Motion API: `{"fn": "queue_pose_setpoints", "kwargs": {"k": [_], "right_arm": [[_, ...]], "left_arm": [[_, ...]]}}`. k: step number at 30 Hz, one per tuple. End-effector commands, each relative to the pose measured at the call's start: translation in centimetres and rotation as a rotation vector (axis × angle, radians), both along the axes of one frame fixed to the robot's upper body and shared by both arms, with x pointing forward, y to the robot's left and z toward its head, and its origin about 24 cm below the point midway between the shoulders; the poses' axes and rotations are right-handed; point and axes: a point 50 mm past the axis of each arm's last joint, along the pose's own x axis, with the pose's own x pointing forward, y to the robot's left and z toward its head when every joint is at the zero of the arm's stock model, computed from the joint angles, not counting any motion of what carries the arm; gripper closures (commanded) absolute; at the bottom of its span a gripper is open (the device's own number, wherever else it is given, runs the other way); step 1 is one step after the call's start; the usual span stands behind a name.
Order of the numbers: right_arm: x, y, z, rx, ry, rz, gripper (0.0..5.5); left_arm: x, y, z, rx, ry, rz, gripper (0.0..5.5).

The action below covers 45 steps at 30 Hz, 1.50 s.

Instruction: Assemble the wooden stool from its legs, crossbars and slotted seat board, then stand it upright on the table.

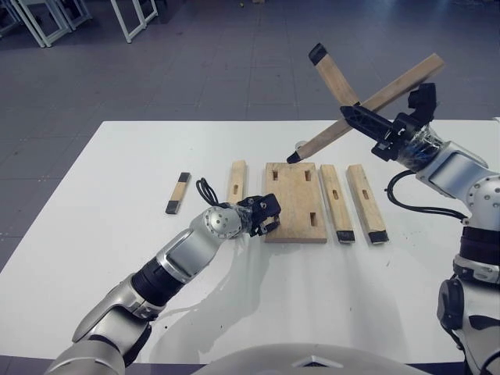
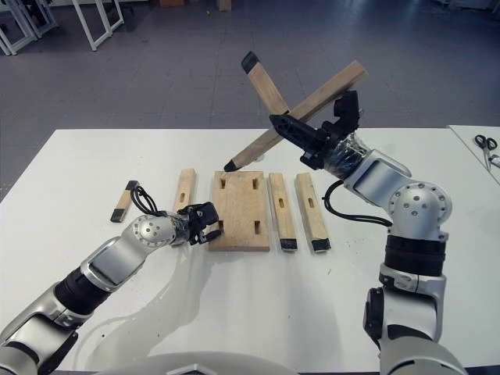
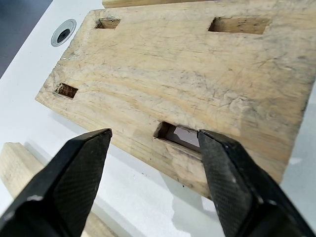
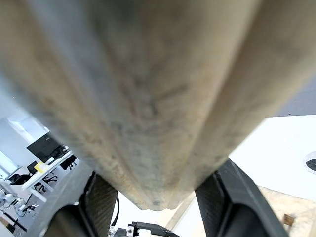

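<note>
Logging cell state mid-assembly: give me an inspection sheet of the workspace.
Surface: white table, grommet hole.
Job's things: board flat, slots up; two legs lying to its right; one short piece and one leg to its left; joined leg and crossbar held in the air.
Clutter: nothing seen.
Grippers: left gripper open at board's left edge; right gripper shut on joined leg and crossbar.
Cables: black loop at left wrist; black cable under right forearm.
Surroundings: grey floor, white frames, scissors on side table.

Seat board: pale wood, dark grain streaks. Legs: pale wood, black end caps. Tabletop: plain white.
</note>
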Motion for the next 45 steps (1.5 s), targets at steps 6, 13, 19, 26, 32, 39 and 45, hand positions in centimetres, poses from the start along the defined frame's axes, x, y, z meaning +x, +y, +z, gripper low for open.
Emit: {"fn": "queue_pose_setpoints", "kwargs": {"k": [6, 13, 19, 26, 32, 39, 45], "right_arm": [[0.9, -0.1, -1.2, -0.167, -0.070, -0.113, 3.49], [-3.1, 2.1, -4.1, -0.235, 0.000, 0.230, 3.49], [-4.5, 2.3, -4.2, -0.296, -0.006, 0.318, 3.49], [-6.3, 2.3, -6.6, -0.312, 0.087, 0.333, 3.49], [-5.5, 2.1, -9.3, -0.351, 0.130, 0.248, 3.49], [-5.2, 1.2, -7.8, -0.369, 0.064, 0.199, 3.49], [-7.7, 1.7, -7.7, -0.339, 0.105, 0.242, 3.49]], "left_arm": [[-7.0, 6.7, -2.0, 0.251, 0.382, -0.291, 2.28], [-5.9, 12.5, -0.8, 0.325, 0.383, -0.277, 2.28], [-6.1, 11.9, -1.3, 0.285, 0.367, -0.269, 2.28], [-7.2, 11.1, -1.8, 0.239, 0.368, -0.214, 2.28], [-7.0, 10.9, -1.8, 0.238, 0.355, -0.193, 2.28], [-7.3, 11.0, -1.9, 0.230, 0.360, -0.158, 2.28], [-7.6, 10.9, -2.2, 0.213, 0.367, -0.123, 2.28]]}}
